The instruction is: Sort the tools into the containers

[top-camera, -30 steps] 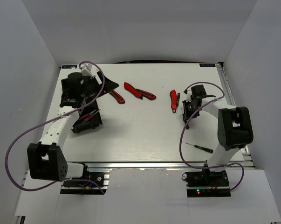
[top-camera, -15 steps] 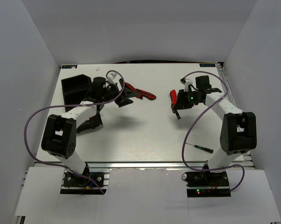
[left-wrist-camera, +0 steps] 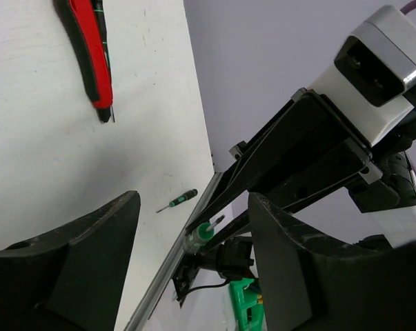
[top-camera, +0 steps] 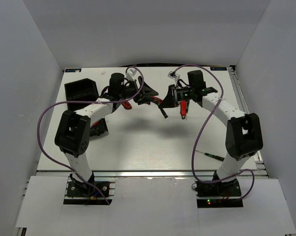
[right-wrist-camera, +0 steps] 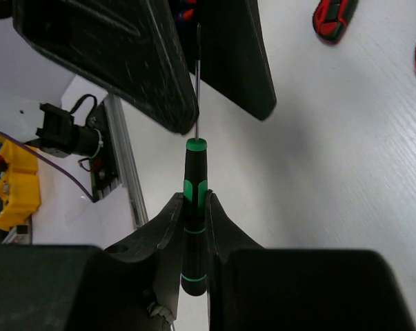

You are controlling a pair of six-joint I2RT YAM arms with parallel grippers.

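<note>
My right gripper (right-wrist-camera: 195,207) is shut on a black-green screwdriver (right-wrist-camera: 195,200) and holds it above the middle of the table, also seen in the top view (top-camera: 166,102). Its thin shaft points between the two spread fingers (right-wrist-camera: 125,55) of my left gripper (top-camera: 148,93), which is open and empty. In the left wrist view the screwdriver (left-wrist-camera: 206,231) shows end-on between those fingers. One black bin (top-camera: 81,89) stands at the far left; a second bin (top-camera: 96,129) is partly hidden behind the left arm. A second black-green screwdriver (top-camera: 210,156) lies near the front right.
A red-and-black tool (top-camera: 183,106) lies right of the grippers and also shows in the left wrist view (left-wrist-camera: 90,48). Another red-and-black tool lies under the left arm, and a third (top-camera: 156,101) is partly hidden between the grippers. Purple cables loop over both arms.
Both arms have swung in to the table's middle. The right gripper lifted the screwdriver from beside the red tool and carried it left. The left gripper moved right, away from the bins.
</note>
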